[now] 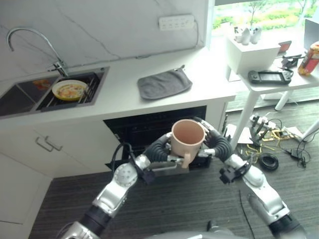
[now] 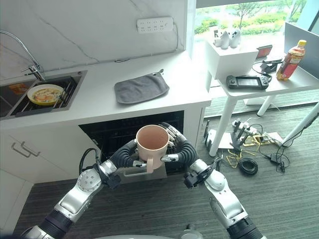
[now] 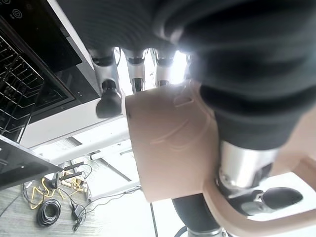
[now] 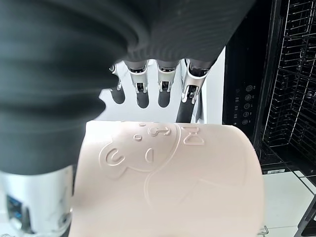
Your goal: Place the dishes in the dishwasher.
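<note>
A beige mug [image 1: 188, 135] with a raised cartoon figure is held upright, mouth up, between my two hands in front of the open dishwasher [image 1: 134, 127]. My left hand [image 1: 158, 148] wraps its left side, with the thumb [image 3: 256, 197] by the handle. My right hand [image 1: 219, 144] curls round its right and far side, and its fingers [image 4: 165, 86] reach past the mug wall [image 4: 168, 182]. Black wire racks [image 4: 291, 98] show inside the dishwasher. A yellow-patterned plate [image 1: 70, 89] lies on the rack in the sink [image 1: 20, 97].
A grey cloth [image 1: 164, 83] lies on the white counter above the dishwasher. To the right stands a white side table [image 1: 279, 84] with a game controller [image 1: 269, 76] and a bottle [image 1: 310, 59]. Cables and a power strip [image 1: 266, 134] lie on the floor beneath it.
</note>
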